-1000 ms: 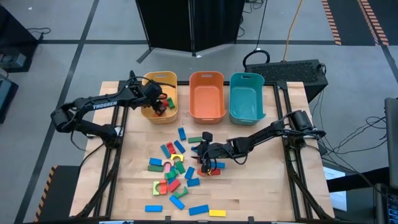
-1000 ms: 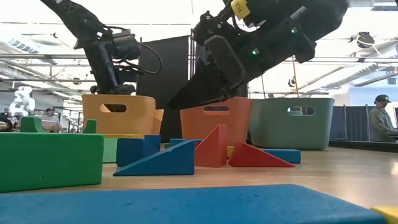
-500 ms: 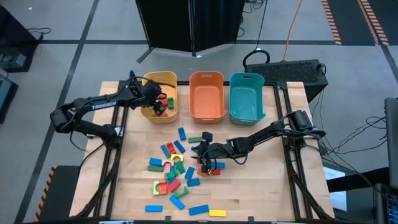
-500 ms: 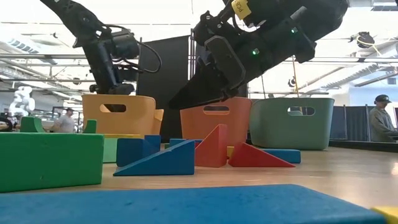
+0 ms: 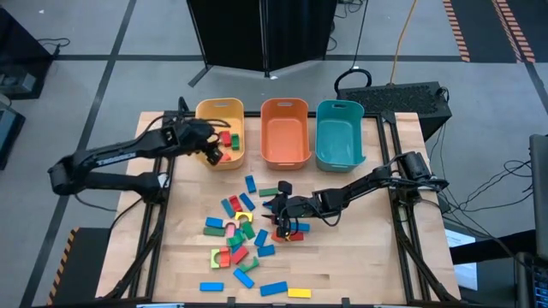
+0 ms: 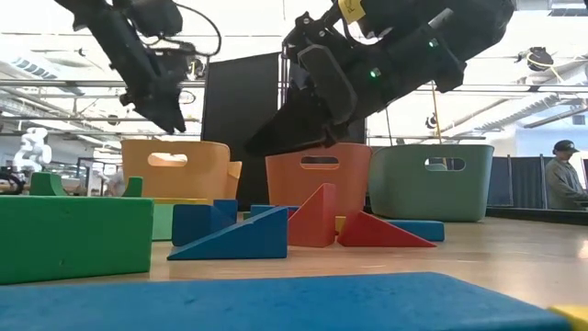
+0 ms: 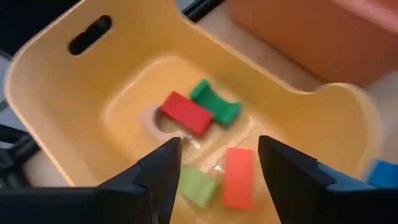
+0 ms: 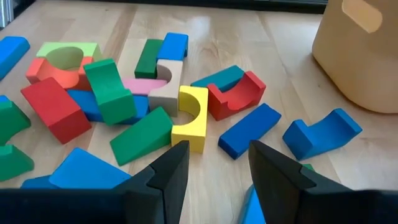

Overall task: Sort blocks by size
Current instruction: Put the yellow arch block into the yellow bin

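**A:** Wooden tabletop (image 5: pixel 368 257), pale planks, with the blocks (image 5: pixel 244 231) strewn over its near-left half. What sits nearest?

**B:** Along the near edge, a few blue bars and one yellow bar (image 5: pixel 300 293). Just beyond them the main heap: red, green, blue, pink and yellow pieces, some touching, some overlapping.

**A:** And the right gripper (image 5: pixel 281 224)?

**B:** Low over the right side of that heap. In its wrist view the two dark fingers (image 8: pixel 168 180) stand apart with nothing between them, and a yellow arch (image 8: pixel 193 118) lies on the wood just ahead, beside a red arch (image 8: pixel 236 99) and a green wedge (image 8: pixel 142 135).

**A:** Farther back?

**B:** Three bins in a row at the far edge: yellow bin (image 5: pixel 205 111) on the left, orange bin (image 5: pixel 284 107) in the middle, teal bin (image 5: pixel 338 109) on the right.

**A:** Where is the left gripper (image 5: pixel 208 147)?

**B:** Above the yellow bin's near-left rim. Its fingers (image 7: pixel 155 180) are spread and hold nothing. Below them in the bin lie two red blocks and two green ones.

**A:** Anything beyond the table?

**B:** A person (image 6: pixel 562 175) at the far right of the room.
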{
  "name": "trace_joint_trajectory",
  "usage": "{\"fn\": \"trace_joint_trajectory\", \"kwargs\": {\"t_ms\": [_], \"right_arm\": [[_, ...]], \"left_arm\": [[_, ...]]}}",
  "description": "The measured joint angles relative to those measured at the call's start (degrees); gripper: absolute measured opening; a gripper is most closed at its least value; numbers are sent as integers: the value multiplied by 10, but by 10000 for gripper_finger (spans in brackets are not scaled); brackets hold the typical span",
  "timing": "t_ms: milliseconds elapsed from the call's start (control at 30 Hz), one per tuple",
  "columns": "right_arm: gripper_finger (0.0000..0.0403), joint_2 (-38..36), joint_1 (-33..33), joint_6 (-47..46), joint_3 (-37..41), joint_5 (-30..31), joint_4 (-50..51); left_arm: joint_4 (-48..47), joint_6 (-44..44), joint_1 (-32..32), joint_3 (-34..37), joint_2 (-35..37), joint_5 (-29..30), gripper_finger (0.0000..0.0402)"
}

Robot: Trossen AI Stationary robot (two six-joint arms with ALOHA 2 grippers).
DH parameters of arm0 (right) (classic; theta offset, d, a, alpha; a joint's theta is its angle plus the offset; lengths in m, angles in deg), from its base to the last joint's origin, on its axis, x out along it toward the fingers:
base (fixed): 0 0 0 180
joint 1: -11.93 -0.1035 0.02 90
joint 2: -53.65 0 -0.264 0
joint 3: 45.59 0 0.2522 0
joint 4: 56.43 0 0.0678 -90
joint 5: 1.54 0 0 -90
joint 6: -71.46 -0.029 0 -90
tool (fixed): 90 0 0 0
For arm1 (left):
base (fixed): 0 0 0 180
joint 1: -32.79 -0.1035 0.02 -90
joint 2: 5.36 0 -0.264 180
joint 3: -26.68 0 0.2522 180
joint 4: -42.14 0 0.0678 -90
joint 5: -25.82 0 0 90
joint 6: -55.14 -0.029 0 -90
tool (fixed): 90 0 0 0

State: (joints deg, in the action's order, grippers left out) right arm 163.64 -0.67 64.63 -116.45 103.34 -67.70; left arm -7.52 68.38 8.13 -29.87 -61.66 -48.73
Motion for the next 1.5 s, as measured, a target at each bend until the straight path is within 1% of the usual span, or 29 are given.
{"fn": "trace_joint_trajectory", "kwargs": {"t_ms": [200,300,433,567,700,800,933,1033,1167,1300,1500], "right_arm": [[153,0,4,6,0,-5,-5],[153,0,11,6,0,-29,-8],[153,0,19,10,0,-35,-10],[153,0,28,14,-5,-59,-8],[153,12,29,25,-22,-64,-9],[153,36,29,30,-51,-80,-9],[153,76,29,30,-94,-81,11],[153,100,28,37,-107,-80,18],[155,108,27,50,-109,-78,24],[178,110,25,52,-109,-78,38],[214,117,24,51,-109,-78,26]], "left_arm": [[-32,62,90,0,20,-2,203],[-39,89,139,0,20,0,203],[-12,105,204,0,20,16,202],[26,114,266,0,20,25,202],[44,121,327,0,11,62,202],[51,136,365,0,-7,86,202],[59,156,411,0,-40,110,202],[66,165,443,0,-68,122,202],[90,165,483,0,-101,136,202],[114,167,516,0,-131,163,202],[122,211,545,0,-174,195,202]]}}
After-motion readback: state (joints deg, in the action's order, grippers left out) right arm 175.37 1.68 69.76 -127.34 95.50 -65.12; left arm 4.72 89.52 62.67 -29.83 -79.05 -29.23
